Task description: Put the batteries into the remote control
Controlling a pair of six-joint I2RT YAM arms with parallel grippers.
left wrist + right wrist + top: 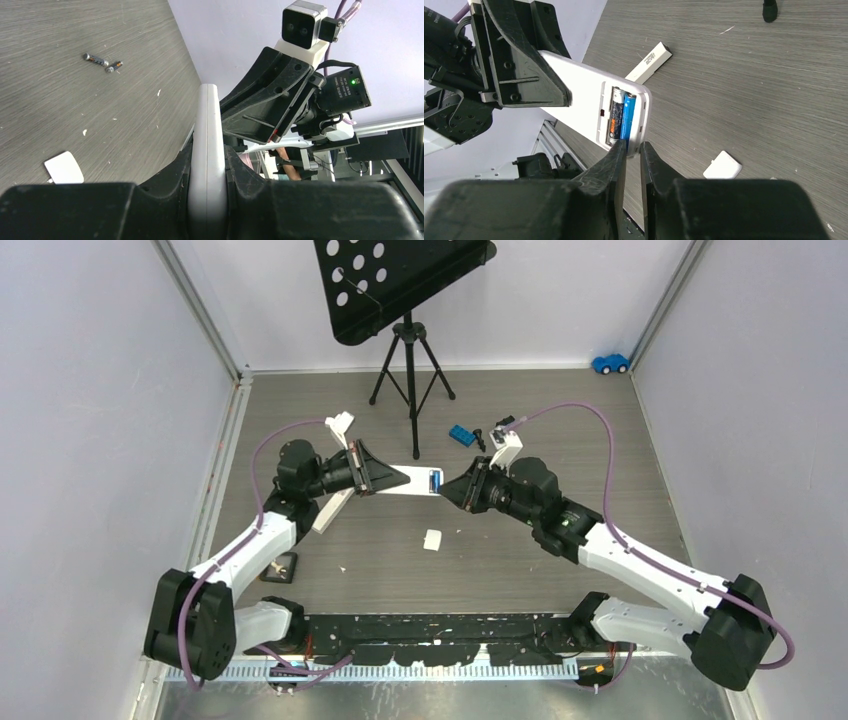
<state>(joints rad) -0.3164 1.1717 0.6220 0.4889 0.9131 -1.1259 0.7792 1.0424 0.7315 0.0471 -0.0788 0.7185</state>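
Grey wood-grain tabletop (pixel 520 560), pale walls. Left gripper (pixel 388 478) is clenched on a slim white plastic remote control (pixel 584 85), held above the table with its compartment open and facing up. A dark grey cylindrical battery (pixel 614 116) and a blue cylindrical battery (pixel 628 115) sit side by side inside. Right gripper (pixel 633 150) is at the compartment end, fingers nearly together; can't tell if they pinch the rim. Two loose dark batteries (pixel 96 59) lie on the table, and a small white plastic cover (pixel 722 165) lies there too.

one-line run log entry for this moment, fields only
left fingers: clamped on remote, held aloft | batteries: two seated, uncovered | right fingers: narrow gap at remote's battery end, grip unclear | cover: on table
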